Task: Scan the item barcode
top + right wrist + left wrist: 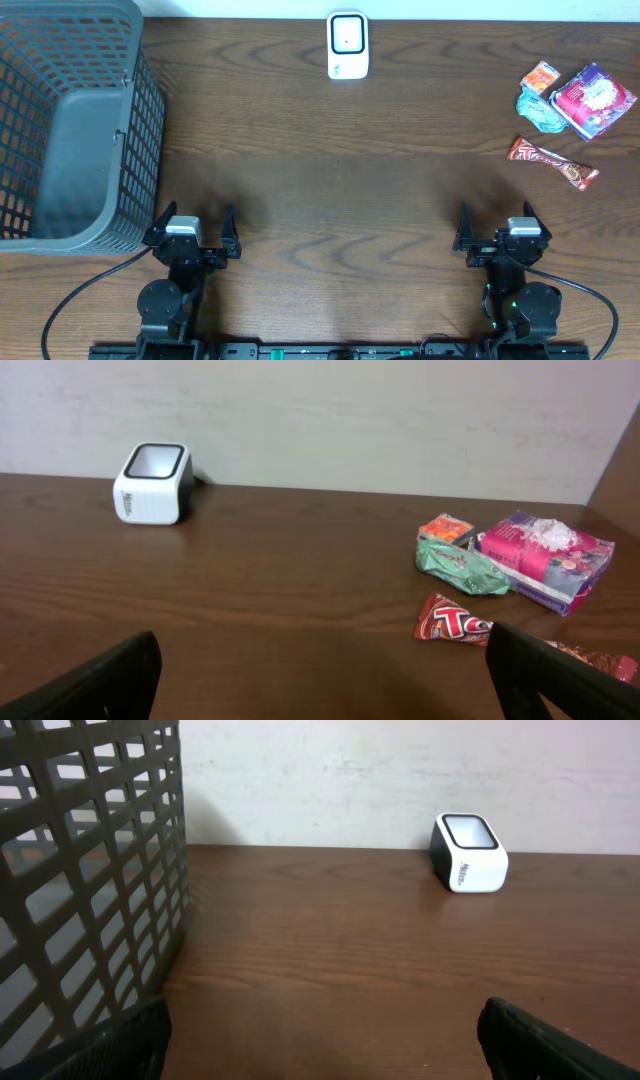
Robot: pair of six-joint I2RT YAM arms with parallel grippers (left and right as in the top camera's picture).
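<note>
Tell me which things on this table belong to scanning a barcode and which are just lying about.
For the job: white scanner; red candy bar, pink packet, green packet, orange packet, any could be scanned.
Just lying about: grey mesh basket.

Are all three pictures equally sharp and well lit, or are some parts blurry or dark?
Overhead: even, soft light, no harsh shadows, with the basket and scanner both sharp. Left wrist: the scanner is crisp, but the fingers are dark, blurred shapes in the bottom corners. Right wrist: the snack packets are clear and free of glare, and the near fingers are blurred again.
</note>
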